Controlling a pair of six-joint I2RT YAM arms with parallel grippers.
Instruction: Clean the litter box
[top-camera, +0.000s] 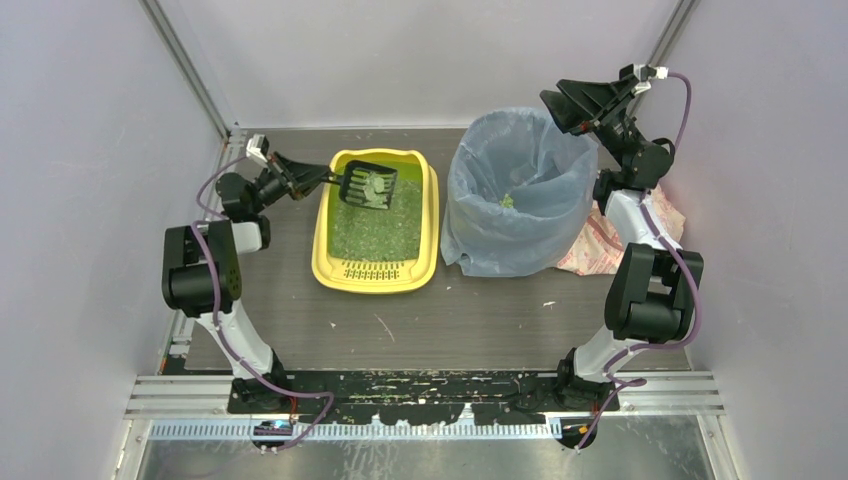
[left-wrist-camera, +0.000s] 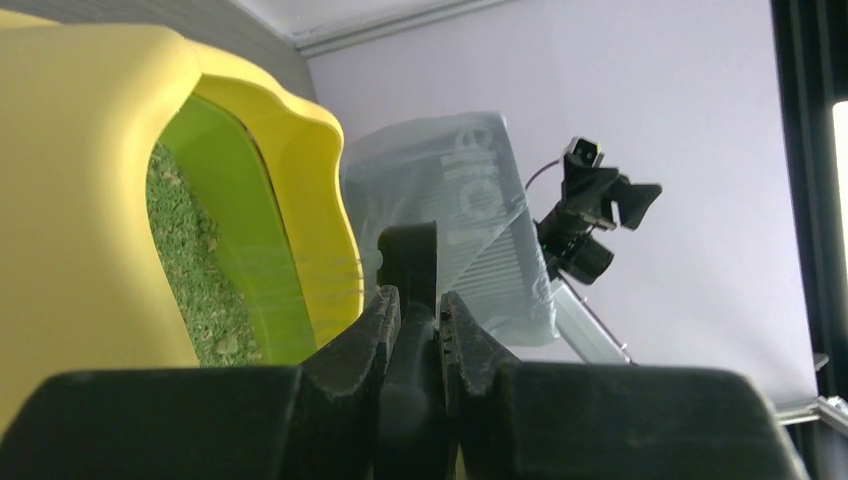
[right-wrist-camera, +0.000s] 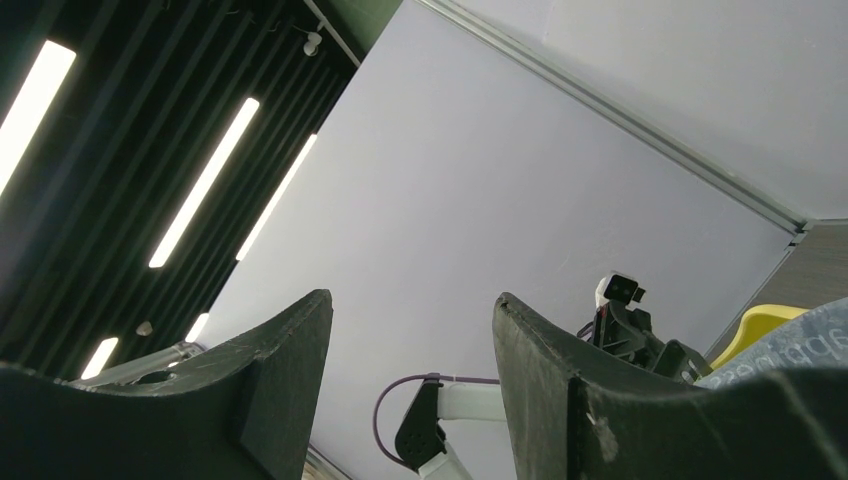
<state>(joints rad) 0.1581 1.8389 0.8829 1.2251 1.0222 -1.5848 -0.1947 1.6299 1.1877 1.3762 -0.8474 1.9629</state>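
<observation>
Litter box (top-camera: 376, 273) on the worktop (top-camera: 450, 320) left of centre; scoop (top-camera: 368, 187), handle pinched in the left pincer (top-camera: 322, 178), loaded above its litter; bagged bin (top-camera: 520, 215) just beside it; right pincer (top-camera: 562, 108) spread, empty, above the bin's rim.

— Where did the litter box (top-camera: 372, 282) sit?
— On the desk (top-camera: 470, 320), left of the bin (top-camera: 500, 245). The scoop (top-camera: 368, 187) hung over its far end, with the left hand (top-camera: 318, 178) at the scoop's left.
</observation>
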